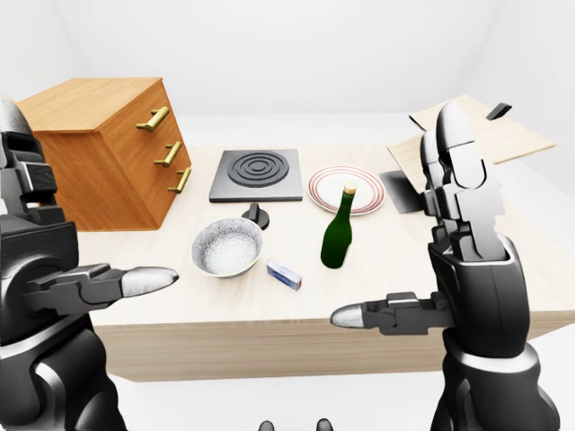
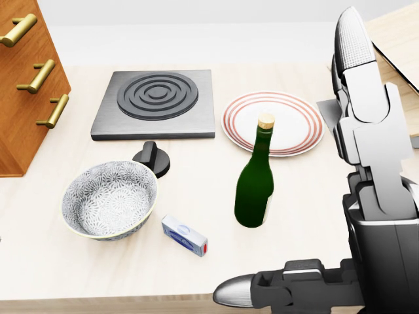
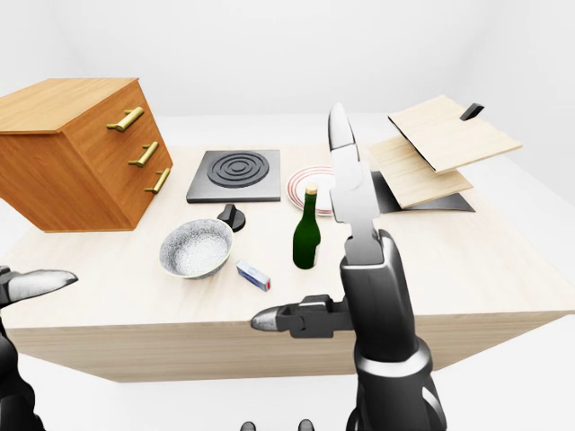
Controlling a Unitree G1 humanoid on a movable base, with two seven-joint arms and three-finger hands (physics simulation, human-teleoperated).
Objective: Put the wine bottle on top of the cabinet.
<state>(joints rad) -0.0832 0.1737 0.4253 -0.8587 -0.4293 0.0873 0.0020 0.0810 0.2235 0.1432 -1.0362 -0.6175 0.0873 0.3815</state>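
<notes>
We see the bottle (image 2: 254,188) upright at the centre of the head view, on the table (image 2: 308,190) just below the plate (image 2: 296,112). Our right hand (image 2: 353,196) at right and left hand (image 1: 54,260) at the left-eye view's left both stand spread, gripping nothing. The cabinet (image 1: 103,148) sits upper left.

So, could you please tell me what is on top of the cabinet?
Nothing: the wooden cabinet has a bare top in both eye views. Its drawers are closed, so their contents are hidden.

Each robot hand (image 1: 454,233) looks glossy dark metal, fingertips (image 1: 148,282) apparently silver.
</notes>
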